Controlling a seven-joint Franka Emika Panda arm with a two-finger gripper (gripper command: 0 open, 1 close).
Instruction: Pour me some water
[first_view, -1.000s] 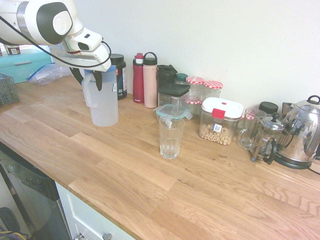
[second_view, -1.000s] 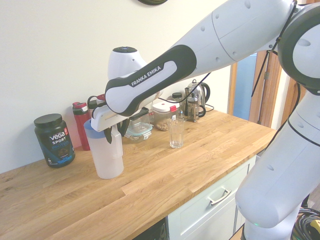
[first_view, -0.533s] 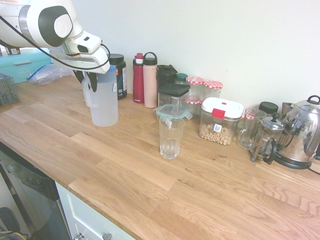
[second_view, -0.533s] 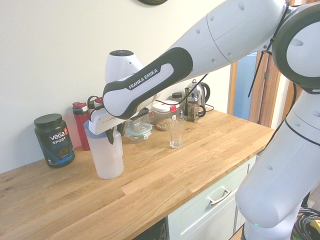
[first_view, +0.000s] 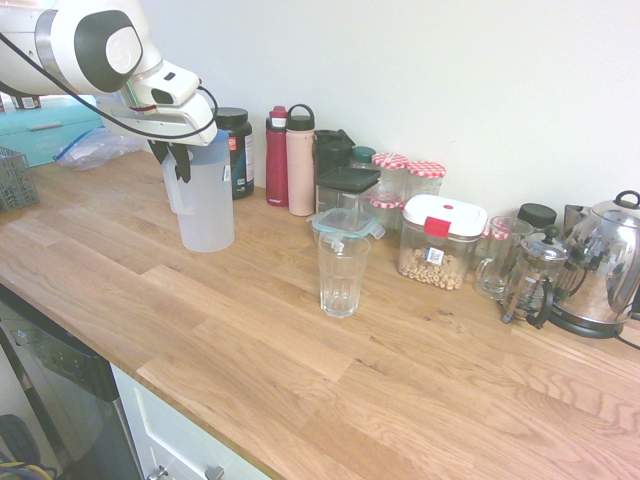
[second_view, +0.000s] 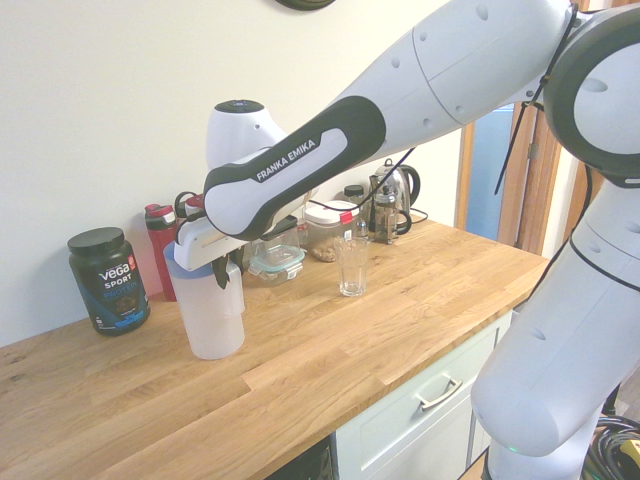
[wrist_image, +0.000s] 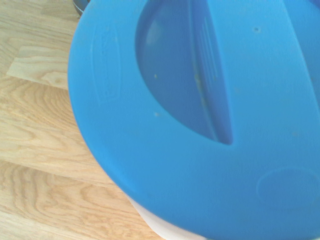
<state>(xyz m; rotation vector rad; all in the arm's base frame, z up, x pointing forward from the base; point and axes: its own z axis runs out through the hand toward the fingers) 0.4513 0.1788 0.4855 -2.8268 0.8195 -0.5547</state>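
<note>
The tall frosted-white plastic jug with a blue lid (first_view: 207, 205) stands upright on the light wooden worktop (first_view: 270, 380), towards the left side as the first exterior view shows it. No waterline can be made out through its cloudy wall. At its handle, on the jug's left side in that view, the black two-finger gripper (first_view: 177, 162) of the white robot arm (first_view: 105, 50) is clenched on the jug, its fingers brought together around the handle just under the lid.

Right of the jug and a little nearer stands the ribbed clear drinking glass (first_view: 343, 275), upright, well apart from it, with no water to be seen in it. Behind are a red bottle (first_view: 277, 160), a pink bottle (first_view: 300, 165) and a clear tub with a white lid and red clasp (first_view: 440, 240); the shiny steel kettle (first_view: 603, 265) is at the far right.

The task seems at an early stage: the grip appears made, but lifting, carrying the jug to the glass, tilting it to pour and setting it down all remain. A full jug could twist in the grip once raised.
</note>
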